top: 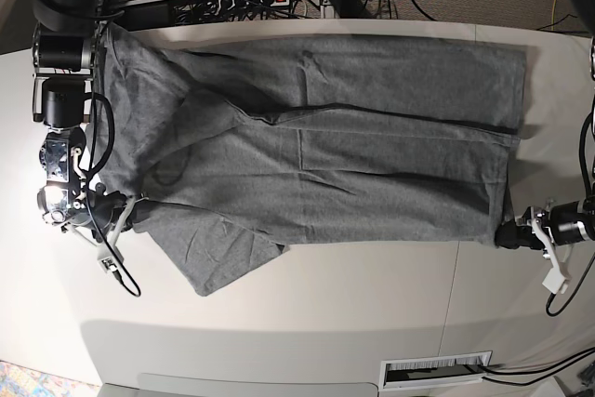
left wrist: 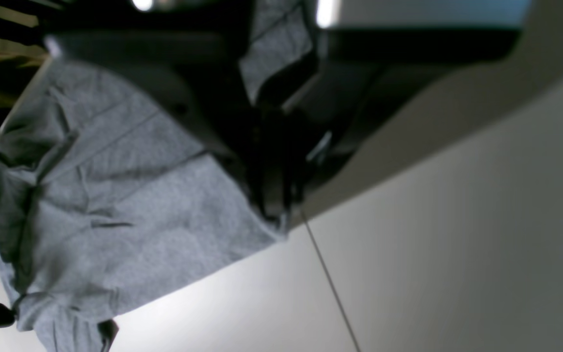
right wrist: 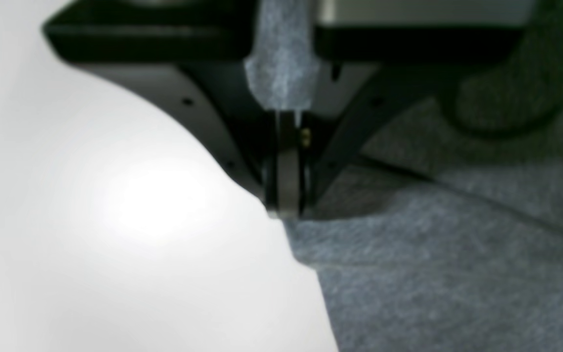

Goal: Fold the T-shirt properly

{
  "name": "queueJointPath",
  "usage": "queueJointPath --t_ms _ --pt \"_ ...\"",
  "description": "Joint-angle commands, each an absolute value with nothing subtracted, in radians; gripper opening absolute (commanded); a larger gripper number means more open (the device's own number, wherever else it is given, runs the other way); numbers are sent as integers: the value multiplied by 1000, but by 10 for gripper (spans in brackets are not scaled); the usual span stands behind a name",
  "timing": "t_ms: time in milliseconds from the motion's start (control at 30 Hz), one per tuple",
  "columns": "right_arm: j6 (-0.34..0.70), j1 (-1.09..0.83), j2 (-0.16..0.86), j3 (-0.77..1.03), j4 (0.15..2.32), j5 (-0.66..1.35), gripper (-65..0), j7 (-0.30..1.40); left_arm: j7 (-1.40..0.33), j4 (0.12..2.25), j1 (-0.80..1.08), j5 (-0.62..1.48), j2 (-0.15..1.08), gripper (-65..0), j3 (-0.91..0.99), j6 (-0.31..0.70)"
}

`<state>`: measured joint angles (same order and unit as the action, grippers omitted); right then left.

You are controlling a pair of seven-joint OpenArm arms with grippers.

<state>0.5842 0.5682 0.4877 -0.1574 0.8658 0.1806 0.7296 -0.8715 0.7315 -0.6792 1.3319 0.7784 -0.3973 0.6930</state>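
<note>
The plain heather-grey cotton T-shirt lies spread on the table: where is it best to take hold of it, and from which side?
Probably at the near corners of the plain heather-grey cotton T-shirt, coming from the table's two ends. The cloth lies flat, so only its edges offer a lip to pinch. The right end effector and the left end effector are already shut on the edge there.
</note>
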Motion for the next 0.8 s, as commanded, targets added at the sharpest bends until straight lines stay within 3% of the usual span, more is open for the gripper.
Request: queueJointPath --t_ms 0,167,267,300,467,767 --pt "583 604 504 -149 885 187 -650 727 -841 743 -712 1353 801 -650 -388 698" --pt "584 604 504 -149 885 186 -630 703 -781 743 -712 1281 798 -650 -388 698" --pt "583 604 503 -149 885 186 -330 693 -781 743 -712 1271 798 -650 -388 698" --pt "583 604 503 -149 885 186 -279 678 -781 743 -712 1271 798 -650 -388 698" --pt "583 604 501 -149 885 146 -270 561 -780 743 -712 1271 797 -650 -388 698" --pt "583 604 490 -149 868 96 -270 499 -778 743 -712 1271 798 -650 -388 698"
